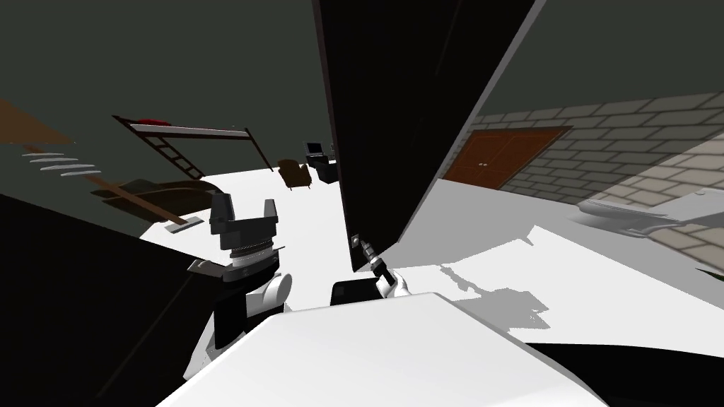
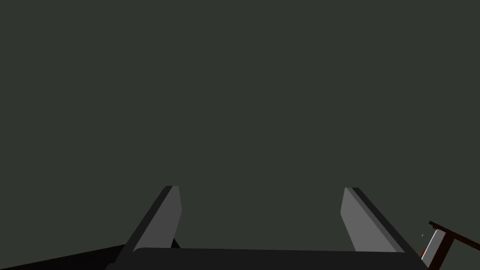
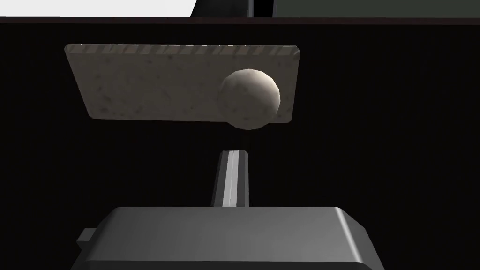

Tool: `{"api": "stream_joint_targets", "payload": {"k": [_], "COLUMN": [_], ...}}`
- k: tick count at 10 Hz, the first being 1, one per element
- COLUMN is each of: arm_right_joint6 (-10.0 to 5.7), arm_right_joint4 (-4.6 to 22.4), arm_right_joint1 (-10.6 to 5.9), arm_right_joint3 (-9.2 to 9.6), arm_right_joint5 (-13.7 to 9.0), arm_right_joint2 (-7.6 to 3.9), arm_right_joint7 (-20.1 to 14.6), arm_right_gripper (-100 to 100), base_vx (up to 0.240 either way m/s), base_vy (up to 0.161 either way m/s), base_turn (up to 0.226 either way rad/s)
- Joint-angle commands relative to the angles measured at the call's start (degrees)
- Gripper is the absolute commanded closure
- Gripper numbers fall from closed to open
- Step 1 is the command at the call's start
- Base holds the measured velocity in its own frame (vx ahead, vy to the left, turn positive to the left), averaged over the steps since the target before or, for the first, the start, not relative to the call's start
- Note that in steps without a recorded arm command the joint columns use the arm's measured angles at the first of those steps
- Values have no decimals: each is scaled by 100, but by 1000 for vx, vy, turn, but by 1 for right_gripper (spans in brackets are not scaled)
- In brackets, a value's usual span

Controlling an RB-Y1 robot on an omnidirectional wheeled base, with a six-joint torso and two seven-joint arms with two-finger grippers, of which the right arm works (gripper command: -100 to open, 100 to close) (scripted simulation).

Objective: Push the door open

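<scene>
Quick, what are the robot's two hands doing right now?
Left gripper: open, holding nothing.
Right gripper: shut, empty, near the door knob.

No legible text anywhere, dark door unmarked, pale knob plate blank, brick wall without signs or numbers.

Dark door flat ahead of right gripper, knob near its closed jaws, white floor beside door edge.
</scene>
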Motion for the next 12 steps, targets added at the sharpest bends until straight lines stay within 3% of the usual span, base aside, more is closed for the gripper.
{"api": "stream_joint_targets", "payload": {"k": [1,6,12], "arm_right_joint6": [2,24,-91], "arm_right_joint4": [-16,-100,6], "arm_right_joint1": [15,68,58], "arm_right_joint3": [21,82,-3], "arm_right_joint5": [0,-2,-14], "arm_right_joint2": [-6,12,34], "arm_right_joint7": [-14,-37,13], "arm_right_gripper": [-100,-100,-100], "base_vx": [-160,-225,168], "base_vy": [-44,-78,104], "base_turn": [-13,-31,27]}}
